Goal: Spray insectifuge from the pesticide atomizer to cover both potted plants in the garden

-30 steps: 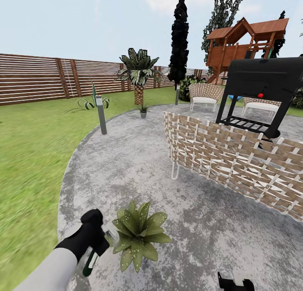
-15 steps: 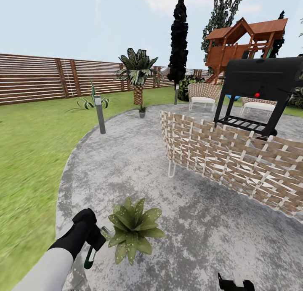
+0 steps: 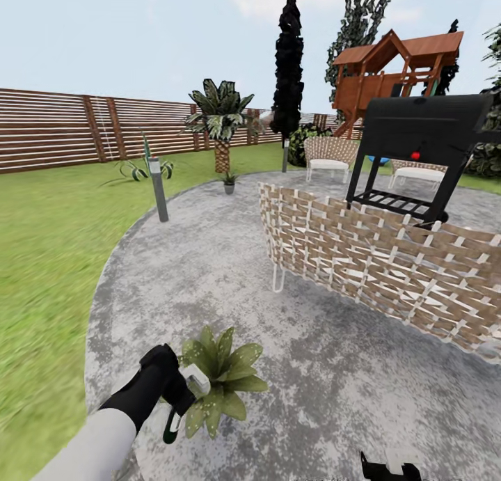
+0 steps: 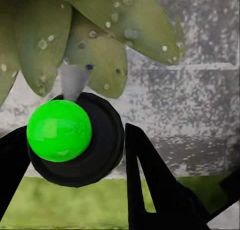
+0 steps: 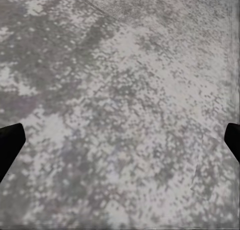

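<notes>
My left gripper (image 3: 174, 395) is shut on the pesticide atomizer (image 3: 172, 427), a dark-green bottle with a black head (image 3: 197, 381). The head is close to the leaves of the near potted plant (image 3: 224, 371) on the paved circle. In the left wrist view the bottle's head (image 4: 75, 140) sits between my black fingers (image 4: 147, 177), and its grey nozzle (image 4: 74, 82) points at droplet-speckled leaves (image 4: 95, 45). A second potted plant (image 3: 229, 182) stands far off by the palm. My right gripper (image 3: 385, 466) hangs open low over bare paving (image 5: 120, 115).
A woven wicker sofa (image 3: 376, 265) and a black grill (image 3: 417, 147) stand to the right on the paving. A grey bollard light (image 3: 158, 188) marks the lawn's edge. A palm (image 3: 220, 129), a slat fence (image 3: 62, 129) and a playhouse (image 3: 393, 70) lie beyond.
My left arm has brought the atomizer's head closer to the near plant's leaves. The whole picture has drifted slightly left, so the camera has turned a little.
</notes>
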Available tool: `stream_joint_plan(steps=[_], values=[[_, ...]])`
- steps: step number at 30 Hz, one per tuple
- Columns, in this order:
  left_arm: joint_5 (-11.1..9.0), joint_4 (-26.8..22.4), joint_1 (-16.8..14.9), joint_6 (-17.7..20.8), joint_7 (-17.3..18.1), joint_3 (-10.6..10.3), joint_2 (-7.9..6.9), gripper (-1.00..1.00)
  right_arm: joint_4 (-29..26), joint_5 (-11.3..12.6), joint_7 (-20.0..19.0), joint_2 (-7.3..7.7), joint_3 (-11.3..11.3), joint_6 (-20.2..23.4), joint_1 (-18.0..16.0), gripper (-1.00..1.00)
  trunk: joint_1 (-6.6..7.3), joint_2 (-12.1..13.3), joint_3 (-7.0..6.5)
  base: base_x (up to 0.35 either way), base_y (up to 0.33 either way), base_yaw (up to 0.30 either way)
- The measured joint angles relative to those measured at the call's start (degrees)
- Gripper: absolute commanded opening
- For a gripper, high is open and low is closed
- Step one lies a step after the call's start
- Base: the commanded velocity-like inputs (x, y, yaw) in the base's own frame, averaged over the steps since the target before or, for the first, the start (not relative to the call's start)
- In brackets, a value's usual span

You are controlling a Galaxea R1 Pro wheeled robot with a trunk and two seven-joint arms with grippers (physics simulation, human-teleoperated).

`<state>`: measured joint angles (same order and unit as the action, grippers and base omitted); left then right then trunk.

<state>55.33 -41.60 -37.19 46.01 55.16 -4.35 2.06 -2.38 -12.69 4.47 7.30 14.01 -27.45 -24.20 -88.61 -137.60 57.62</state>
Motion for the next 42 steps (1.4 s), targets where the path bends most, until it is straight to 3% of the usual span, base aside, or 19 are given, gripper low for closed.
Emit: stream_joint_plan(steps=[3, 5, 18, 22, 33, 35, 36, 39, 42], values=[[-0.10, -0.04, -0.27, 5.13, -0.10, -6.68, 1.68, -1.00, 0.00, -0.02, -0.01, 0.00, 0.00, 0.02, 0.00, 1.00, 0.00, 0.00, -0.07, 0.000, 0.000, -0.257], [0.10, -0.05, -0.37, 5.79, -0.12, -8.50, 2.70, -1.00, 0.00, -0.03, 0.00, 0.00, 0.00, 0.03, 0.00, 1.00, 0.00, 0.00, -0.12, 0.000, 0.000, -0.250], [0.28, -0.37, -0.82, 7.89, -0.35, -8.76, 2.98, -1.00, 0.02, -0.05, 0.00, -0.01, 0.00, 0.03, -0.01, 1.00, 0.00, 0.00, -0.18, -0.051, -0.026, -0.021], [-0.13, -0.30, -5.84, 10.82, -0.39, -8.53, 3.77, -1.00, -0.06, 0.03, 0.08, -0.01, 0.07, 0.03, -0.01, 1.00, 0.00, 0.00, -0.18, 0.000, 0.000, 0.000], [-0.05, 1.56, -6.35, 11.13, -0.08, -8.81, 4.40, -1.00, -0.02, 0.03, 0.09, -0.01, 0.01, 0.03, -0.02, 1.00, 0.00, 0.00, -0.18, 0.000, 0.000, -0.091], [0.04, 3.78, -11.21, 11.05, 2.65, -8.90, 4.56, -1.00, -0.02, 0.04, 0.09, -0.01, 0.00, 0.03, -0.02, 1.00, 0.01, 0.00, -0.19, 0.000, 0.000, 0.000], [1.10, 8.32, -15.54, 11.01, 5.87, -8.94, 4.45, -1.00, -0.01, 0.03, 0.09, -0.01, -0.01, 0.03, -0.02, 1.00, 0.00, 0.01, -0.19, 0.000, 0.000, 0.000], [3.49, 10.75, -17.15, 11.01, 6.86, -8.80, 4.47, -1.00, 0.00, 0.03, 0.09, -0.01, 0.00, 0.03, -0.02, 1.00, 0.00, 0.00, -0.18, 0.000, 0.000, 0.000], [3.98, 11.20, -16.93, 10.97, 7.01, -8.61, 4.56, -1.00, 0.02, 0.03, 0.09, -0.01, 0.00, 0.03, -0.02, 1.00, 0.00, 0.00, -0.18, 0.000, 0.000, 0.000]])
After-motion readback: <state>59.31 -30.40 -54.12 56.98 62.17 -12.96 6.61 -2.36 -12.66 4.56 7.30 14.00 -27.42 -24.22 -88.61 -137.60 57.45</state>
